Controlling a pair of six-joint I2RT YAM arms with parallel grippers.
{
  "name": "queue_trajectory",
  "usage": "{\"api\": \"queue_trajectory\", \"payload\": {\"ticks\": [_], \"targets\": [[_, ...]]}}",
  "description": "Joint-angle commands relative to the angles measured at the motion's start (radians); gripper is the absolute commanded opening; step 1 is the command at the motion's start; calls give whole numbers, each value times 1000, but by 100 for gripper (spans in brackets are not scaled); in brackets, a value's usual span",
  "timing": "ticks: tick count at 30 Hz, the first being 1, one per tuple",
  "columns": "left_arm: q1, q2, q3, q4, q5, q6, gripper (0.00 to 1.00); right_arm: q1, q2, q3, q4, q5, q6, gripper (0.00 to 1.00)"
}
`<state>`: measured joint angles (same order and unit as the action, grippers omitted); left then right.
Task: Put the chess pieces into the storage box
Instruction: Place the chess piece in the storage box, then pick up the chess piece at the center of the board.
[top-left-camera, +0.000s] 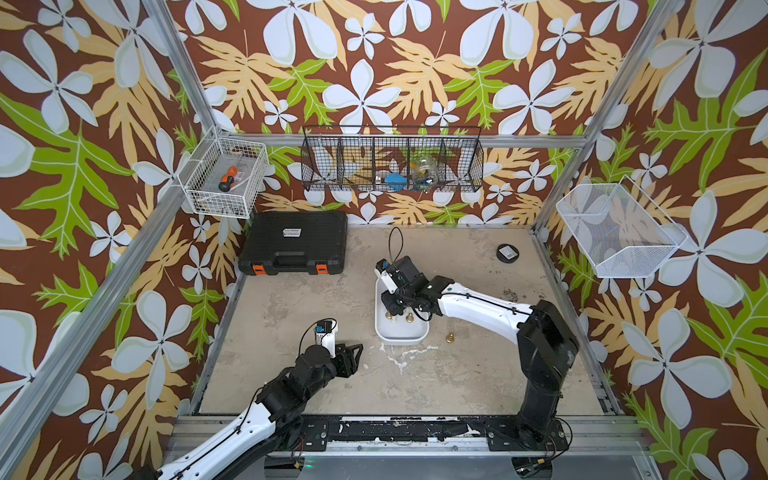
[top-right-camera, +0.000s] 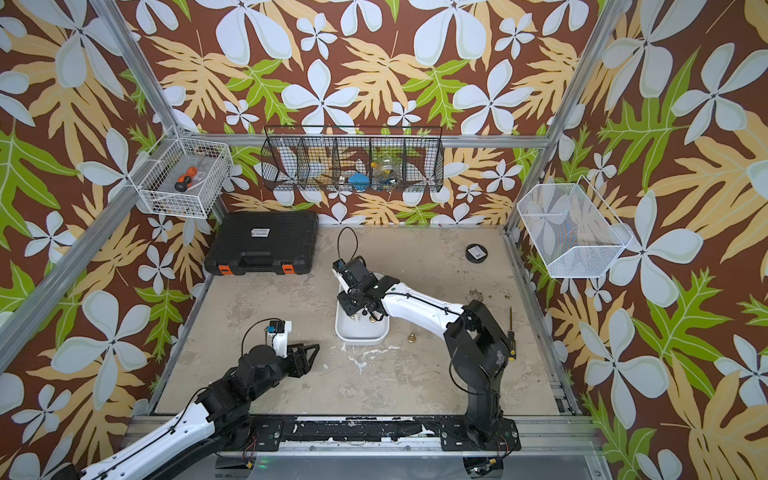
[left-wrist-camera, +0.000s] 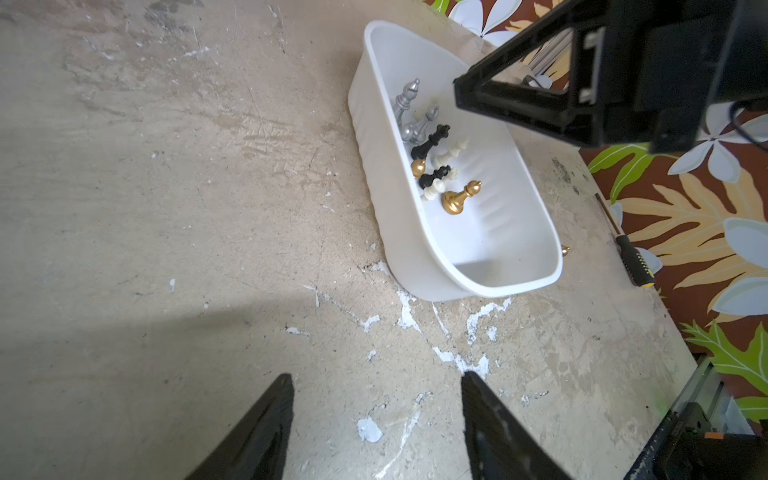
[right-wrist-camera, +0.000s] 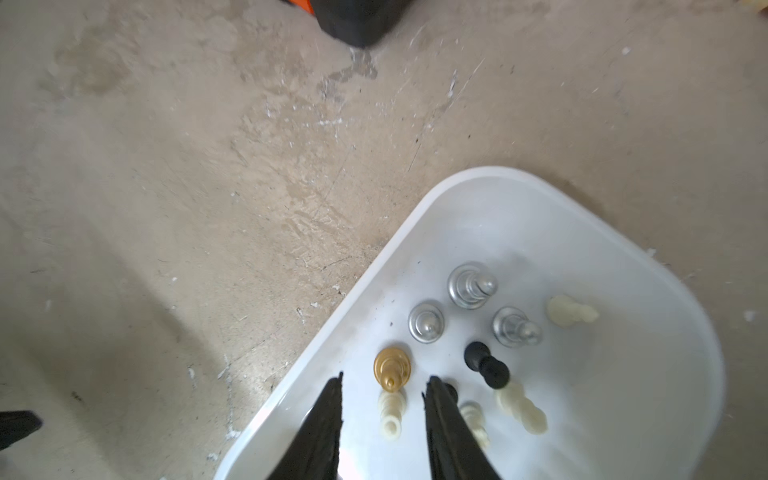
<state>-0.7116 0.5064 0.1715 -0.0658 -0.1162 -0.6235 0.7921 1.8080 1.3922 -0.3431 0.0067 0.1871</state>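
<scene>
In both top views the right pincer (top-left-camera: 392, 305) is hanging over the far half of the storage box (top-left-camera: 401, 340). The left pincer (top-left-camera: 352, 356) is moving over the bare table (top-left-camera: 311, 299), off to the box's side. One stray gold piece (top-left-camera: 449, 338) is standing on the table just beside the box's near end, on the right arm's side.

Through the left wrist camera I'm seeing the left pincer (left-wrist-camera: 376, 380) spread wide, with nothing between its jaws and only table beneath. Ahead of it the chess pieces (left-wrist-camera: 436, 166) are sitting bunched inside the box: silver, black, cream and gold, some upright and some toppled. The stray's tip (left-wrist-camera: 564, 249) is peeking out from behind the box wall, and a screwdriver (left-wrist-camera: 631, 257) is lying near the table edge.

Through the right wrist camera the right pincer (right-wrist-camera: 384, 378) is standing parted and gripping nothing. A gold pawn (right-wrist-camera: 392, 365) is showing in the gap, resting on the box floor and clear of both tips.

To me this looks like the drop-off step, with nearly everything boxed. I'd say the next move calls for lifting clear of the rim, swinging to the stray and pinching its slim body without tipping it.
</scene>
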Motion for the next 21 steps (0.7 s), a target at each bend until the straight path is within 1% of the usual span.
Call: {"api": "queue_trajectory", "payload": {"ticks": [1,3,4,6,8,9,11,13,16,19,21], "targets": [[1,-14,89,-20,-45,36,66,-31,-119,-41,-27,9,66,38],[1,9,187,-26,-51,47,66,-86,-202,-93,-51,-34,116,39],[1,42,251,-39,-49,53,66,-123,-244,-124,-72,-63,140,39],[1,129,374,-42,18,98,66,-185,-314,-177,-125,-86,167,39],[-2,243,499,-94,67,134,65,-240,-391,-254,-178,-80,179,41],[-10,305,555,-121,110,166,63,-270,-423,-296,-201,-89,181,42],[-67,415,650,-181,105,222,63,-323,-463,-371,-247,-112,182,42],[-157,515,724,-235,51,287,63,-359,-490,-451,-264,-120,187,42],[-258,622,766,-249,19,331,61,-369,-501,-531,-238,-134,194,42],[-300,691,771,-219,55,329,61,-368,-479,-556,-211,-154,201,42],[-327,720,766,-200,59,329,60,-368,-466,-568,-182,-163,197,42]]}}
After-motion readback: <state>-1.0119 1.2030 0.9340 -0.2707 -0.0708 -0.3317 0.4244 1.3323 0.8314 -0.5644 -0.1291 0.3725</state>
